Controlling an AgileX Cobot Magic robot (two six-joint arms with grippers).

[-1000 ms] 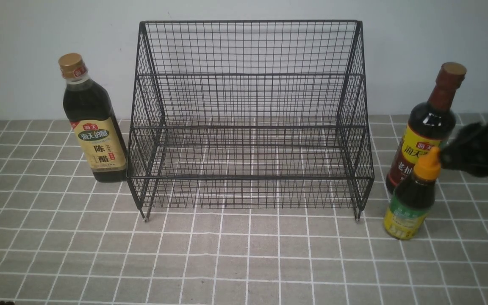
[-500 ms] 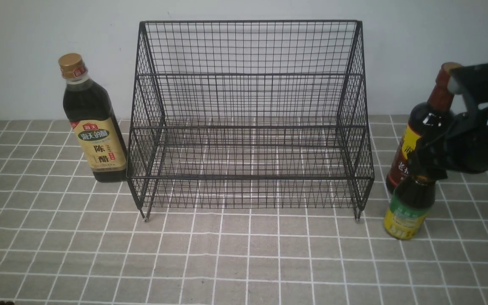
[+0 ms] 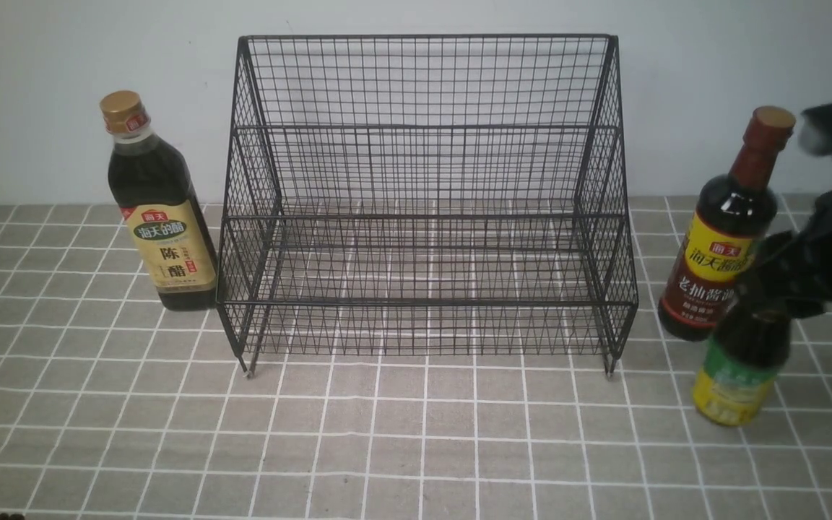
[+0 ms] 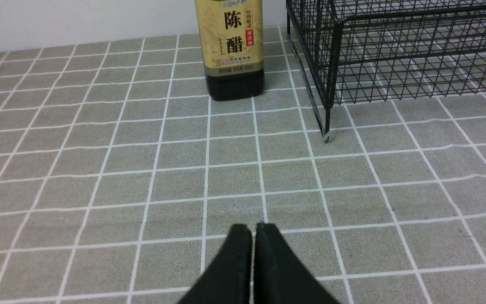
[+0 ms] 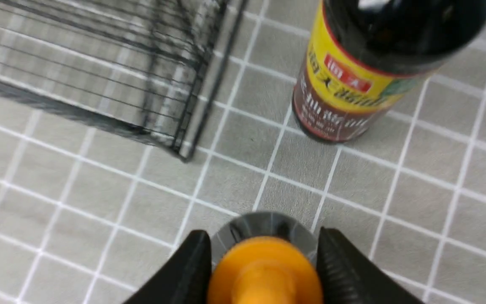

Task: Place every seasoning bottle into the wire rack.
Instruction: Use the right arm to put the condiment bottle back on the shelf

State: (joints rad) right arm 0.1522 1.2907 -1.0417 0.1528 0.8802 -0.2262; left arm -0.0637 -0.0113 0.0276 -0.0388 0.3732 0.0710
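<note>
The black wire rack (image 3: 423, 217) stands empty at the back middle. The gold-cap, tan-label bottle (image 3: 159, 217) stands left of it. The brown-red-neck bottle (image 3: 726, 238) stands right of it. My right gripper (image 3: 773, 285) is shut on the top of the small green-yellow-label bottle (image 3: 737, 368), in front of the tall bottle. In the right wrist view its fingers (image 5: 344, 270) flank the orange cap (image 5: 264, 274). I cannot tell whether the bottle's base touches the table. My left gripper (image 4: 253, 230) is shut and empty, low over the cloth in front of the gold-cap bottle (image 4: 232, 50).
A grey cloth with a white grid (image 3: 416, 433) covers the table. A white wall stands close behind the rack. The rack's front right foot (image 5: 184, 158) and the brown-red-neck bottle (image 5: 352, 84) show in the right wrist view.
My right gripper came down over the small bottle's orange cap and closed on it. The small bottle has shifted right and toward the front, away from the rack.
</note>
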